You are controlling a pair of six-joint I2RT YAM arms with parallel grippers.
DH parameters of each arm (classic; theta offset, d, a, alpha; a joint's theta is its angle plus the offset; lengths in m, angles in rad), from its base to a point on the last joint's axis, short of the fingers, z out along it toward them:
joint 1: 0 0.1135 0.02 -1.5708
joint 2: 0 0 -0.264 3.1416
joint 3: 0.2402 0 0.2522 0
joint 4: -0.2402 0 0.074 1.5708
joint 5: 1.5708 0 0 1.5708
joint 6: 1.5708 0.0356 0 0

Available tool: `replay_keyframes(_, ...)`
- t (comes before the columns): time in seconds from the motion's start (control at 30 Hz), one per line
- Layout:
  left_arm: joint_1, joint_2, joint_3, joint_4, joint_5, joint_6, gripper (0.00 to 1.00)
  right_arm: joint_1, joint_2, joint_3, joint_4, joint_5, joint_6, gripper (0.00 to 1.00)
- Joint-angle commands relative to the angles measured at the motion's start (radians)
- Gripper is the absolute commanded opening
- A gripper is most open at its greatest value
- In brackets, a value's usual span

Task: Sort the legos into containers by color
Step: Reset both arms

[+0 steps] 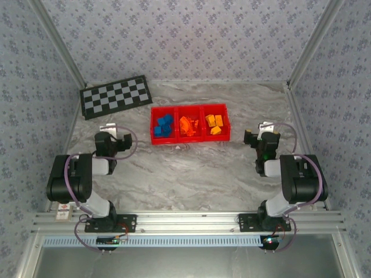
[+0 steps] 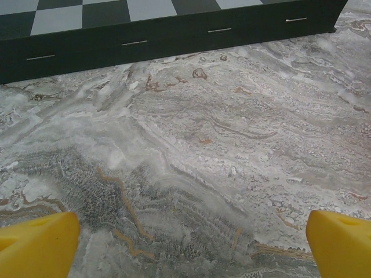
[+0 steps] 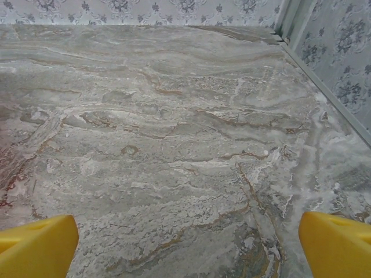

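**A:** Mid-depth, at either side: left gripper (image 2: 188, 246) and right gripper (image 3: 185, 246) both spread wide, empty, low over bare worktop (image 1: 191, 174).

**B:** Legos (image 1: 186, 125)?

**A:** In the red tray (image 1: 188, 141), toward the far edge, mid-width. Blue legos (image 1: 164, 125) in the left compartment, red-orange legos (image 1: 184, 123) in the middle, yellow-orange legos (image 1: 215, 124) on the right. I spot nothing loose.

**B:** What's left?

**A:** Likely only a check. Scan each compartment for a stray colour before you call it. Reach in only if one is misfiled.
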Motion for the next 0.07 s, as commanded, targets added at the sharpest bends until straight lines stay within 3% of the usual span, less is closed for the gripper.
replay_keyframes(0.0, -0.010, -0.015, 0.020, 0.045, -0.018, 0.020, 1.00, -0.005, 0.003, 0.022, -0.025, -0.078, -0.011, 1.00)
replay_keyframes(0.03, -0.015, -0.015, 0.019, 0.046, -0.027, 0.022, 1.00, -0.005, 0.000, 0.016, -0.017, -0.080, -0.016, 1.00)
